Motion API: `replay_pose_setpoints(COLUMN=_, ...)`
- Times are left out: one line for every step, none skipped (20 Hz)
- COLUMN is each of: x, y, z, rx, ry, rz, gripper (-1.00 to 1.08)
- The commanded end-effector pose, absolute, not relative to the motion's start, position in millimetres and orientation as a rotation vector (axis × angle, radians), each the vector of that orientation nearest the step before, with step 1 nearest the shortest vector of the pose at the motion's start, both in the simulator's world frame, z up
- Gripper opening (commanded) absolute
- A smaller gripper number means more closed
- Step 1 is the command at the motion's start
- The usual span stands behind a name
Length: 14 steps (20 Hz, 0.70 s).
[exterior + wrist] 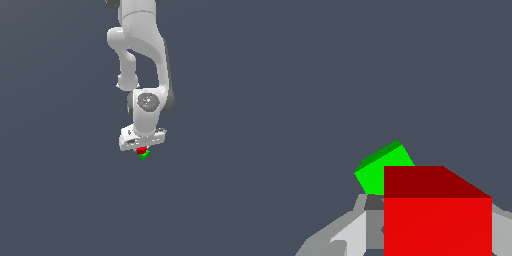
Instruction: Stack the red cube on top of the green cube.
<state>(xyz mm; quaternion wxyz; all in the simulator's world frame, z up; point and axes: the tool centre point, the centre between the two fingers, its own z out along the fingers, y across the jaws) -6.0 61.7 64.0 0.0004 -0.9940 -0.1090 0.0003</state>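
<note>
green cube (pixel 385 170) partly behind red cube (pixel 437 220)

The white arm (pixel 142 55) reaches straight down, wrist vertical, its tool (pixel 142 149) pointing down with fingers (pixel 351 235) closed.

The red cube (pixel 437 225) was rendered plain bright red, with one face darker. The green cube (pixel 385 172) was rendered plain bright green, one face darker. The arm (pixel 142 50) was coloured white; the ground surface (pixel 50 190) uniform slate grey, unpatterned.
</note>
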Motion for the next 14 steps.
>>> replay_pose_setpoints(x=-4.4, y=70.6, z=62.7, rx=-3.123, ry=-0.339, rz=-0.001, gripper=-1.00)
replay_pose_setpoints(x=-4.2, y=72.5, z=62.4, rx=-3.123, ry=-0.339, rz=-0.001, gripper=-1.00)
replay_pose_setpoints(x=-4.0, y=73.7, z=62.2, rx=-3.123, ry=-0.339, rz=-0.001, gripper=-1.00)
replay_pose_setpoints(x=-3.9, y=74.1, z=62.1, rx=-3.123, ry=-0.339, rz=-0.001, gripper=-1.00)
replay_pose_setpoints(x=-3.9, y=74.1, z=62.1, rx=-3.123, ry=-0.339, rz=-0.001, gripper=1.00)
replay_pose_setpoints(x=-3.9, y=74.1, z=62.1, rx=-3.123, ry=-0.339, rz=-0.001, gripper=1.00)
replay_pose_setpoints(x=-3.9, y=74.1, z=62.1, rx=-3.123, ry=-0.339, rz=-0.001, gripper=1.00)
replay_pose_setpoints(x=-3.9, y=74.1, z=62.1, rx=-3.123, ry=-0.339, rz=-0.001, gripper=1.00)
replay_pose_setpoints(x=-3.9, y=74.1, z=62.1, rx=-3.123, ry=-0.339, rz=-0.001, gripper=1.00)
replay_pose_setpoints(x=-3.9, y=74.1, z=62.1, rx=-3.123, ry=-0.339, rz=-0.001, gripper=1.00)
replay_pose_setpoints(x=-3.9, y=74.1, z=62.1, rx=-3.123, ry=-0.339, rz=-0.001, gripper=1.00)
replay_pose_setpoints(x=-3.9, y=74.1, z=62.1, rx=-3.123, ry=-0.339, rz=-0.001, gripper=1.00)
replay_pose_setpoints(x=-3.9, y=74.1, z=62.1, rx=-3.123, ry=-0.339, rz=-0.001, gripper=1.00)
replay_pose_setpoints(x=-3.9, y=74.1, z=62.1, rx=-3.123, ry=-0.339, rz=-0.001, gripper=1.00)
